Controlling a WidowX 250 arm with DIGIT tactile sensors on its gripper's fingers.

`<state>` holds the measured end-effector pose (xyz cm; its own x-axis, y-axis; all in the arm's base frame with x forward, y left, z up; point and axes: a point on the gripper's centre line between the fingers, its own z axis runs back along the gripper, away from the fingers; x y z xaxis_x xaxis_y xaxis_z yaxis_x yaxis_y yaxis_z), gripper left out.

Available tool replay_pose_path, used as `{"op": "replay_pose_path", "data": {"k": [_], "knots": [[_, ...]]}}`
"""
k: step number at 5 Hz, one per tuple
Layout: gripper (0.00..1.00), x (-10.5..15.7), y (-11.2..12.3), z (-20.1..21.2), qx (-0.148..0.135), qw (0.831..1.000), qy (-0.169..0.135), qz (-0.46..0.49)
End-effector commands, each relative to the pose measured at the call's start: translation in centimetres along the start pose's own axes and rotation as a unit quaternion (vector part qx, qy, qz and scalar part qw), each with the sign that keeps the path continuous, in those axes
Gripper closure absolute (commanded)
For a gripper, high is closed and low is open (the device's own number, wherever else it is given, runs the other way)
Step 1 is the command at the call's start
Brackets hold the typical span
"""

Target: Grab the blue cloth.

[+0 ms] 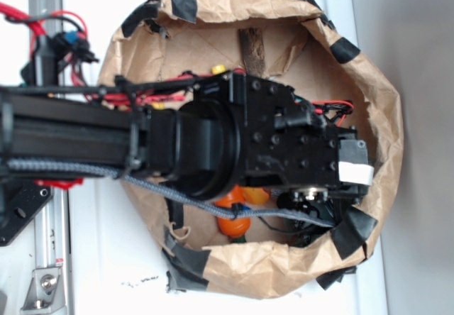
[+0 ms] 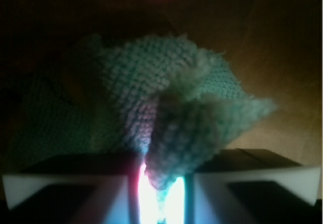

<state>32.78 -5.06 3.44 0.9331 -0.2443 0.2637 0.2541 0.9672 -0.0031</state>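
The robot's arm (image 1: 71, 137) is built of matte black parts: a long boxy link with flat sides, then a round, drum-shaped joint housing (image 1: 209, 148), then a blocky wrist section (image 1: 298, 148) dotted with small dark screws. A grey-blue braided cable sleeve (image 1: 163, 191) runs along the underside of the link and curves beneath the drum. Thin red wires (image 1: 170, 88) trail along the upper edge, and more red wire loops show near the base. A small white patch (image 1: 355, 172) marks the far end of the wrist block. In the wrist view the fingers (image 2: 60, 183) appear as pale, flat-edged bars with dark recessed faces.
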Motion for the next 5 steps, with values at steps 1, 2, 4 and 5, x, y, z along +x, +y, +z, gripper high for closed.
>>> {"op": "replay_pose_path", "data": {"k": [1,2,4,5], "knots": [[1.00,-1.3,1.9,6.1,0.019,0.995,-0.083,0.056],[1.00,-3.6,4.9,11.8,0.009,0.988,-0.099,0.114],[1.00,-1.7,4.6,15.6,0.037,0.987,0.019,0.156],[1.00,-0.1,3.4,14.3,0.071,0.987,0.026,0.145]]}}
